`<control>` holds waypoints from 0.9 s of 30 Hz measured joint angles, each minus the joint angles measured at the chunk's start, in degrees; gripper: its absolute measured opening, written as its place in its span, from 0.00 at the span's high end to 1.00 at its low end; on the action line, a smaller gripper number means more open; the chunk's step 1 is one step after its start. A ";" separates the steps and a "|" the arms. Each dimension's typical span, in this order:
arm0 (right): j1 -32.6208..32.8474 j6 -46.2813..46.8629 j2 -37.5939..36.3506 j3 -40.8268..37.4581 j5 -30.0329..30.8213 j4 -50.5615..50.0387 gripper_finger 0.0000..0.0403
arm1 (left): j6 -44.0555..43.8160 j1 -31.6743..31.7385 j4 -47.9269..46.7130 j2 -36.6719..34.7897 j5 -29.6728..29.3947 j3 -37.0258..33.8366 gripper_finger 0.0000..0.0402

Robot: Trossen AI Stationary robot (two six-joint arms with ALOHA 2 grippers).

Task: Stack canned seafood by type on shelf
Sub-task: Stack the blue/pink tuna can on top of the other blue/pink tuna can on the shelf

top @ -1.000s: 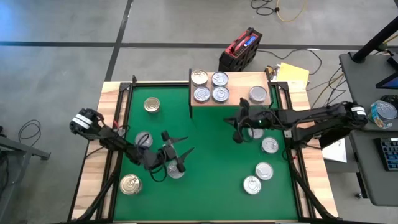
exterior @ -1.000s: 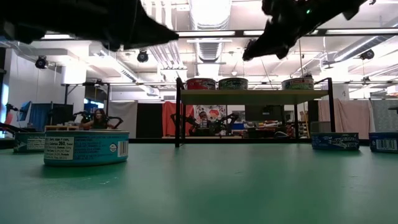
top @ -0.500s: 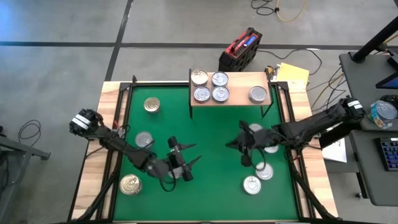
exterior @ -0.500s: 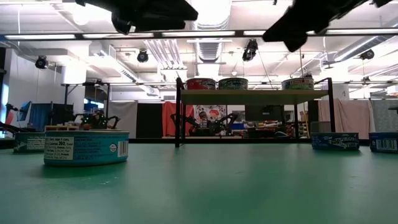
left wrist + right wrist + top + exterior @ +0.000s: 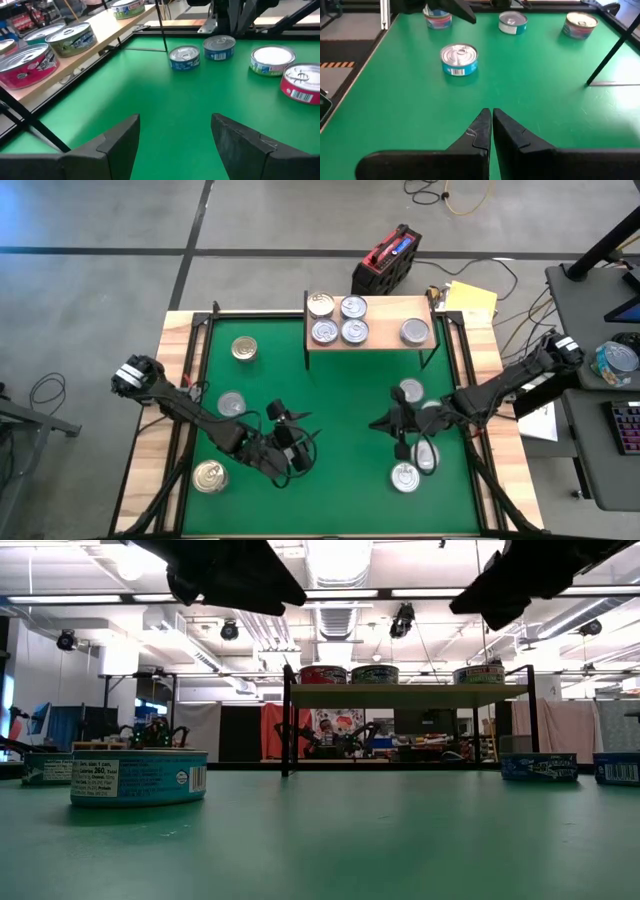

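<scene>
We judge the step in hand to be fetching the next tin from the green mat (image 5: 340, 395) on the table, so the approach matters most. The left pincer (image 5: 292, 442) hangs over bare mat near the middle-left, its fingers spread apart with nothing between them, as the left wrist view confirms. The right pincer (image 5: 397, 430) is clenched tight and empty, hovering among the loose tins on the right side. The shelf (image 5: 385, 335) at the far edge already carries five tins: four grouped at its left end (image 5: 337, 318) and one alone (image 5: 415, 331) toward its right end. Loose tins lie around the mat: a gold-topped one (image 5: 244, 348) at far left, a silver one (image 5: 231, 404) beside the left arm, another gold-topped one (image 5: 209, 476) at the near left corner, and several on the right, including the one (image 5: 405, 477) just in front of the right pincer. To do this well, we should pick a tin whose label matches a group on the shelf, and we cannot read the labels clearly from above. The right pincer must be released before it comes down. We should centre the fingers across the tin's rim, descend straight, and keep clear of neighbouring tins. The shelf's thin legs call for a high, level carry.
</scene>
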 joint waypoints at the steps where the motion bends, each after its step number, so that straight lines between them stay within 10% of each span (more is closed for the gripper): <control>1: 0.00 0.86 0.00 0.01 0.54 -0.99 0.98 | -0.06 0.00 -0.45 -0.01 0.12 0.00 0.43; 12: -0.17 25.56 0.00 -0.10 11.38 -25.43 0.98 | -13.41 3.09 -20.85 -4.99 18.24 0.07 0.46; 27: -0.15 23.56 0.00 -0.15 11.90 -21.46 0.98 | -29.42 4.14 -38.03 -6.58 52.60 6.67 0.56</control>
